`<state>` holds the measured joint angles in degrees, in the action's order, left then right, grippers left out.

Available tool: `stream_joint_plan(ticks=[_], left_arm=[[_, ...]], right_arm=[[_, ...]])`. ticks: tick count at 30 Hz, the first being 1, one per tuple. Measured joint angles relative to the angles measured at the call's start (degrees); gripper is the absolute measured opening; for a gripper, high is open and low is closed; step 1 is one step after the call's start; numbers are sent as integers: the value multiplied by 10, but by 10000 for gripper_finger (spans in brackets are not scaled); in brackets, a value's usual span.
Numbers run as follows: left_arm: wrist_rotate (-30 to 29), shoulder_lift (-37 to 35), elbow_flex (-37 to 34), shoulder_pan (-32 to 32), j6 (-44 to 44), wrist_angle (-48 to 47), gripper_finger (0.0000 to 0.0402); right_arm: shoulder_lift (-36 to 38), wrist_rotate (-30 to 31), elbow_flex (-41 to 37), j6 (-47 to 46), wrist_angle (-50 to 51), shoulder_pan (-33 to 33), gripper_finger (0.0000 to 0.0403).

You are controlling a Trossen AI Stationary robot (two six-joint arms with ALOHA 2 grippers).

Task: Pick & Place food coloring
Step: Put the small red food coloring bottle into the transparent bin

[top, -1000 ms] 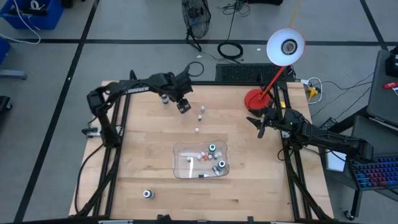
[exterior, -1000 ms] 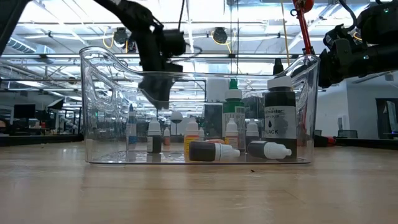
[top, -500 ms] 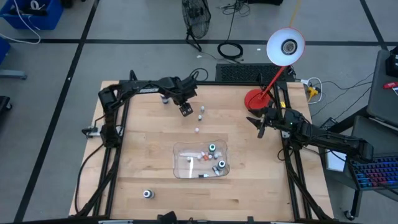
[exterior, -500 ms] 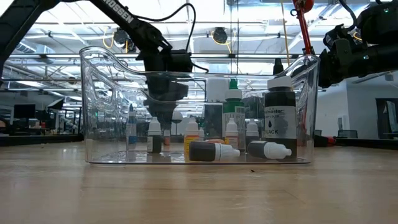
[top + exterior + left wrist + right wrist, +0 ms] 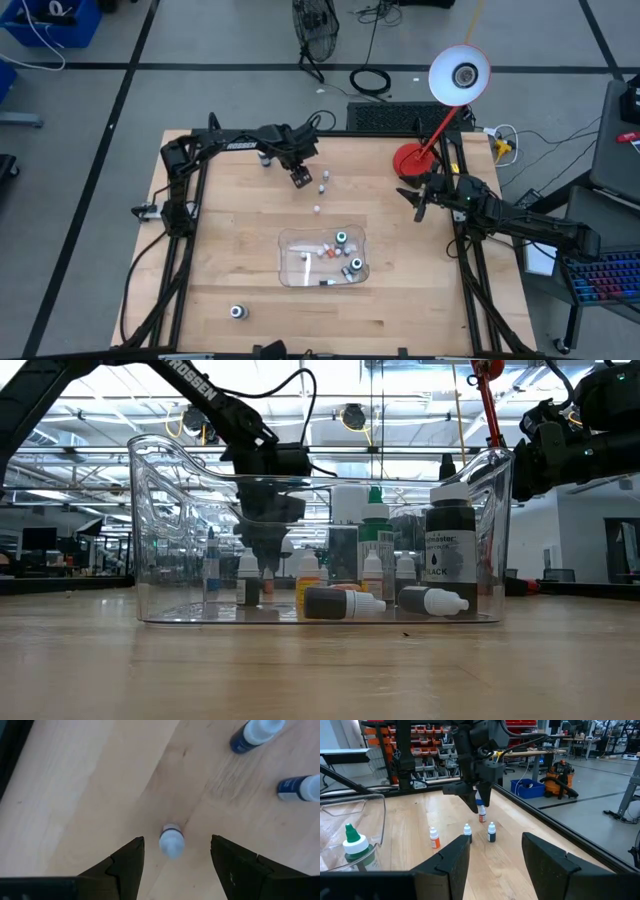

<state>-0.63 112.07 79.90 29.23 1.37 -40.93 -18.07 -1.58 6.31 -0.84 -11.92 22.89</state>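
Left wrist view shows us the left gripper agape, empty (straddling a white-capped tiny bottle); high view hides that.

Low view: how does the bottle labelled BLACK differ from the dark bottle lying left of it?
The BLACK bottle stands upright; the lying bottle rests on its side. The BLACK bottle looks bigger than the lying bottle. Both have dark bodies and white caps, inside the clear tray.

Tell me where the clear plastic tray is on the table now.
In the high view, the clear tray lies near the table's centre, toward the front edge, holding several bottles; one loose bottle stands at its front left.
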Motion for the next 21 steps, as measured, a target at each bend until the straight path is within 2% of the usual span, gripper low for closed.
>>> stream_joint_plan(ticks=[17,21], left_arm=[[4,0,0,0,-11,-10,229],[2,0,0,0,-16,-10,213]], right_arm=[[0,0,0,0,0,0,171],[0,0,0,0,0,0,171]])
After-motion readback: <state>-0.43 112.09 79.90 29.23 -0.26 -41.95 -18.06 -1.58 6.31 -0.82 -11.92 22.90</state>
